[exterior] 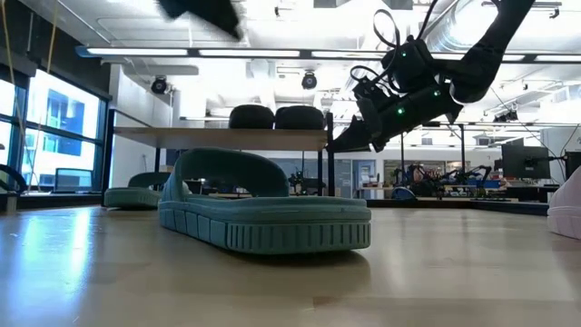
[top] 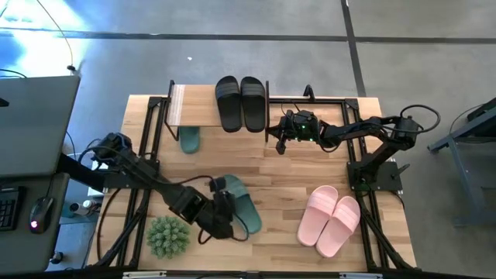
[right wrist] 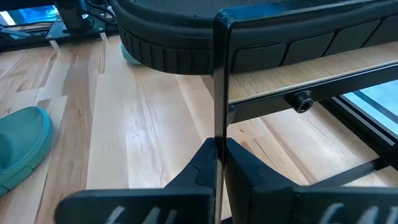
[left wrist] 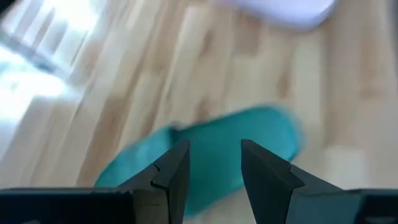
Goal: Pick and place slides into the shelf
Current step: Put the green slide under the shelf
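Observation:
One dark green slide lies sole-down on the table's near middle. My left gripper hovers open above it, its fingers over the slide's width, apart from it. The other green slide lies under the shelf. The black pair rests on the shelf's top board. The pink pair lies near right. My right gripper is shut, right at the shelf's right-hand black post. My right gripper points slightly down from the table's right at the shelf's thin black post, with its shut fingertips in line with the post. Whether they touch it, I cannot tell.
A spiky green plant ball sits at the near left, close beside my left arm. Bare wood lies between the green slide and the pink pair. Black frame rails run along the table's left and right sides.

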Tool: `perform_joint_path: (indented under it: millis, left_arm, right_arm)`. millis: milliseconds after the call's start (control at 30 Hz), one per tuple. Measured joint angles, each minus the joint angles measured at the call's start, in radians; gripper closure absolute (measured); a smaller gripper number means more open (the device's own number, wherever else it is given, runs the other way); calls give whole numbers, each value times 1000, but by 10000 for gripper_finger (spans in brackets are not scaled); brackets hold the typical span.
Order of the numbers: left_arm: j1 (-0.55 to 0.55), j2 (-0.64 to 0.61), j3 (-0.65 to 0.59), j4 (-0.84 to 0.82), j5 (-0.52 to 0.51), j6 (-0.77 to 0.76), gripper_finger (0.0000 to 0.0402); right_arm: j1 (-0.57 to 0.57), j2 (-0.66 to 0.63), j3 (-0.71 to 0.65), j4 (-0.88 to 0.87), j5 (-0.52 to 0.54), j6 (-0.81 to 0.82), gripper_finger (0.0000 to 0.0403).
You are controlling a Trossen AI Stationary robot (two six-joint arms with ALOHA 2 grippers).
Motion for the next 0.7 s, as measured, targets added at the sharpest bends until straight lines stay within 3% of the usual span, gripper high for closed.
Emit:
perform_joint_path:
  millis: [167,300,567,700]
  left_arm:
    - [-6,83,213,-29,24,174,272]
    - [-6,159,377,-139,-66,236,272]
    - [5,383,409,-350,-135,63,272]
    - [16,452,412,-402,-87,-55,273]
  right_arm:
    - [0,0,0,-1,-1,0,403]
    - [0,0,0,1,-4,5,403]
    - [0,0,0,2,-3,1,403]
    - [0,0,0,2,-2,5,403]
